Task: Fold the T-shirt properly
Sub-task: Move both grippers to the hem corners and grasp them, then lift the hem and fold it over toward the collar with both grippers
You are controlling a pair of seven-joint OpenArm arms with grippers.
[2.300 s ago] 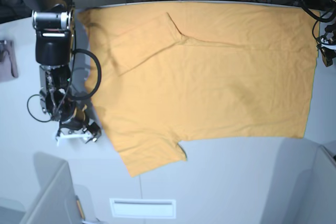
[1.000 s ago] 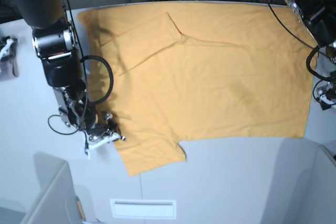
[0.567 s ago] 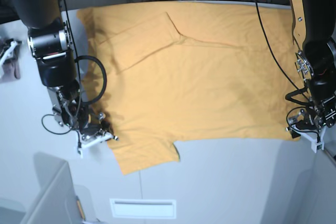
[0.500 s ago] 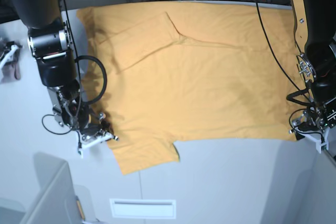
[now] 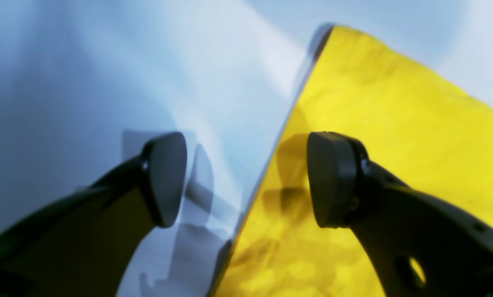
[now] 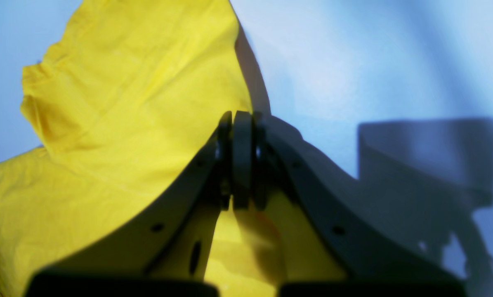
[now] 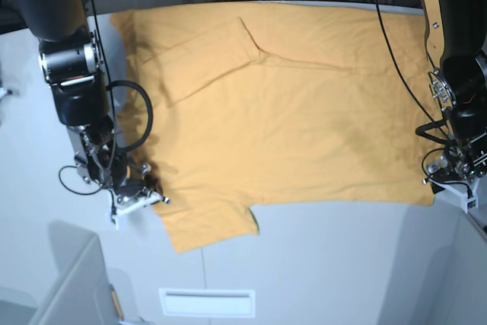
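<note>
**T-shirt spread flat, both grippers at its near edge**

The large light orange-yellow cotton T-shirt (image 7: 289, 112) lies spread flat on the pale grey table (image 7: 327, 264), covering most of its far half. Its long axis runs across the base view from side to side: the sleeves and shoulder end point to that view's left, the straight bottom hem to its right. One short sleeve lies folded in over the body near the far left corner, and the other juts out toward the near edge at the lower left. Only the plain side shows.

The right arm comes down along the base view's left side, its black segments nearly vertical, wrist bent low to the table. The right gripper (image 7: 137, 195) sits at the shirt's edge just above the near sleeve. In the right wrist view its jaws are pressed together (image 6: 240, 161) with yellow cloth bunched around and below them, so it appears to be pinching the T-shirt's edge (image 6: 139, 103).

The left arm descends on the base view's right side, likewise steep, with cables trailing along it. The left gripper (image 7: 453, 180) is low at the near hem corner. In the left wrist view its two dark fingers (image 5: 166, 177) stand well apart, one over bare table (image 5: 106, 62) and one over the cloth (image 5: 395, 123), with the shirt's edge running between them; nothing is held.
</note>
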